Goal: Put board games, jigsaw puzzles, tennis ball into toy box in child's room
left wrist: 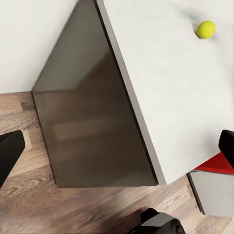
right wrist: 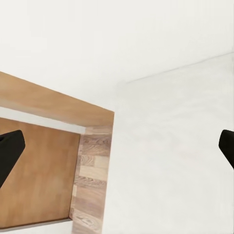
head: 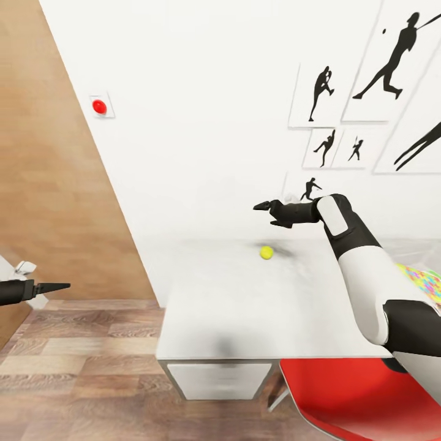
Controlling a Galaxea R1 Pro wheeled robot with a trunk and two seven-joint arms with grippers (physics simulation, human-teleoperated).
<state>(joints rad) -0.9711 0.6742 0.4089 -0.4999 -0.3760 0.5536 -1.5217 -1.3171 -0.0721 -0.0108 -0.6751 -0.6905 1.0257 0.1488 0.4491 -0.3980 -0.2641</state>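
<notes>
The tennis ball [head: 266, 252] [left wrist: 205, 29] lies alone on the light table [head: 233, 306] [left wrist: 165, 73], towards its back edge by the wall. My right gripper [head: 262, 207] hovers open high above the table, holding nothing; its dark fingertips [right wrist: 10, 146] stand wide apart. My left gripper [head: 61, 286] hangs open and empty over the floor left of the table, its fingers [left wrist: 9, 151] spread wide. A multicoloured jigsaw puzzle [head: 424, 283] peeks out at the right edge behind my right arm. The board games, toy box and bed are out of view.
A red chair [head: 355, 398] [left wrist: 214, 163] stands at the table's front right, beside a white drawer unit [head: 217, 380]. The table's dark side panel [left wrist: 92, 126] drops to the wooden floor [head: 79, 361]. A brown wall [head: 55, 153] rises at left; sports posters [head: 380, 67] hang behind.
</notes>
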